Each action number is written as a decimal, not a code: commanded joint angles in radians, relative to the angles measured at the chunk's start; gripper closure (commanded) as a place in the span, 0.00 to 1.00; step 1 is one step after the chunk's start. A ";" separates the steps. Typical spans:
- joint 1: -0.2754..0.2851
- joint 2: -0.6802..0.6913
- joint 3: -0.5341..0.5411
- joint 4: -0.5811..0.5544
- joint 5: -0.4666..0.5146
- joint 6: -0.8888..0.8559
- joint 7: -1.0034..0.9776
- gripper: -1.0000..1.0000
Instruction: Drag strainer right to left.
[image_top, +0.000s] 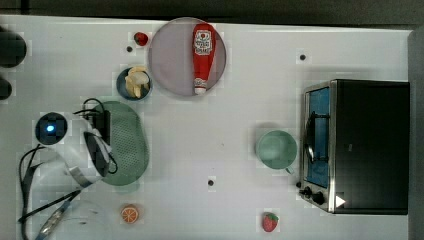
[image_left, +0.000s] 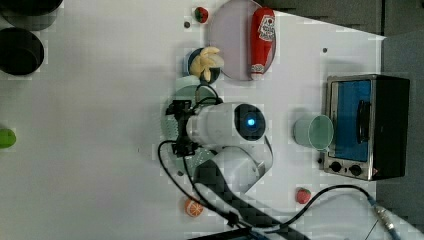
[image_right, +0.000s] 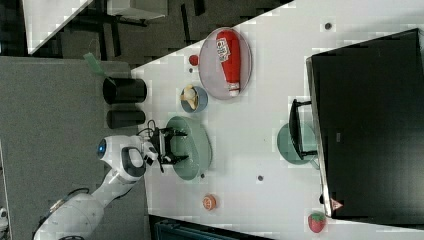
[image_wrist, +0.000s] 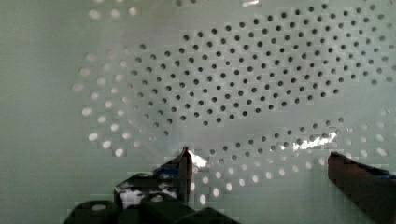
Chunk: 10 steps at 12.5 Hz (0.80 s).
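On the white table (image_top: 230, 125) — one strainer (image_top: 131, 145), one cup (image_top: 276, 149), two strawberries (image_top: 270, 222) — jaws spread wide.

White table (image_top: 230, 125) with strainer (image_top: 131, 145), cup (image_top: 276, 149), toaster oven (image_top: 367, 145), plate (image_top: 172, 60).

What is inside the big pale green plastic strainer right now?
The open gripper reaches into the pale green oval plastic strainer; no food shows on its holed floor. The arm covers one side.

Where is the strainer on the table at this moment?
In the top view, the strainer lies on the table's left part, under the open gripper, between the banana bowl above it and the orange slice below it.
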 joint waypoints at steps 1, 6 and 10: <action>0.035 -0.007 0.002 0.026 0.006 -0.005 0.091 0.00; 0.073 0.034 0.008 0.088 0.006 -0.004 0.134 0.00; 0.084 0.047 -0.002 0.114 0.003 -0.004 0.126 0.00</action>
